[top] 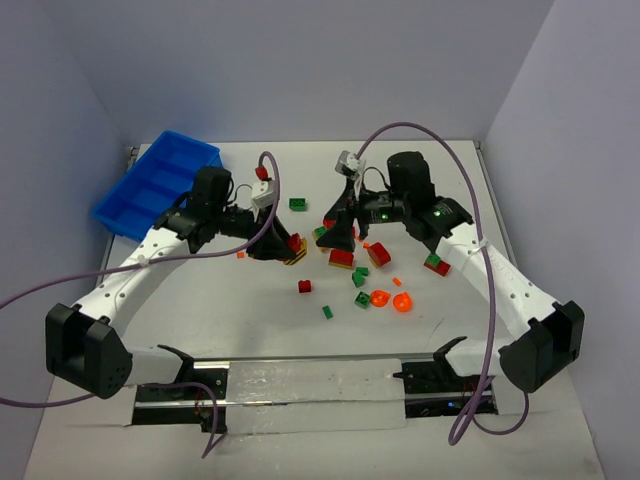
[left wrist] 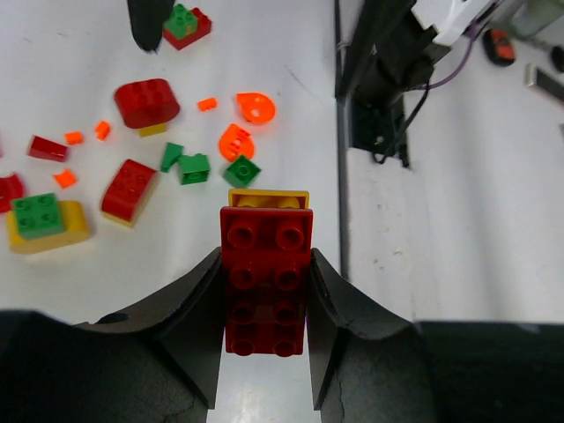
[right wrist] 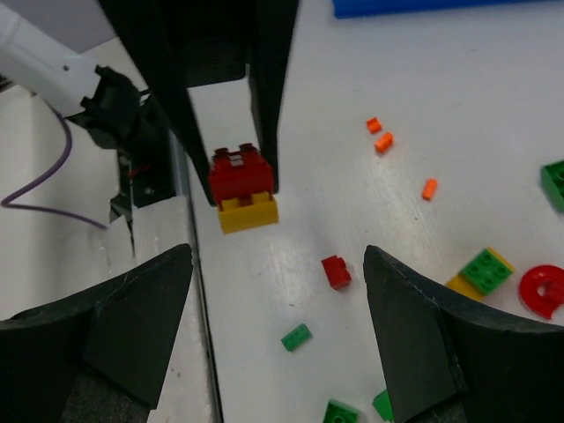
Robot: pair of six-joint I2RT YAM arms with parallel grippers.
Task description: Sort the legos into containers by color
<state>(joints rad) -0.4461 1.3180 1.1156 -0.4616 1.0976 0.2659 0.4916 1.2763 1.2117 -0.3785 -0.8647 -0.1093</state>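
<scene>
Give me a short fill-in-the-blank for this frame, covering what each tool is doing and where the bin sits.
1. The left tool is shut on a red brick stacked on a ____ one.
2. The right tool is ____ and holds nothing.
3. In the top view, the blue bin sits at the far ____ of the table.
Missing words: yellow; open; left.
</scene>
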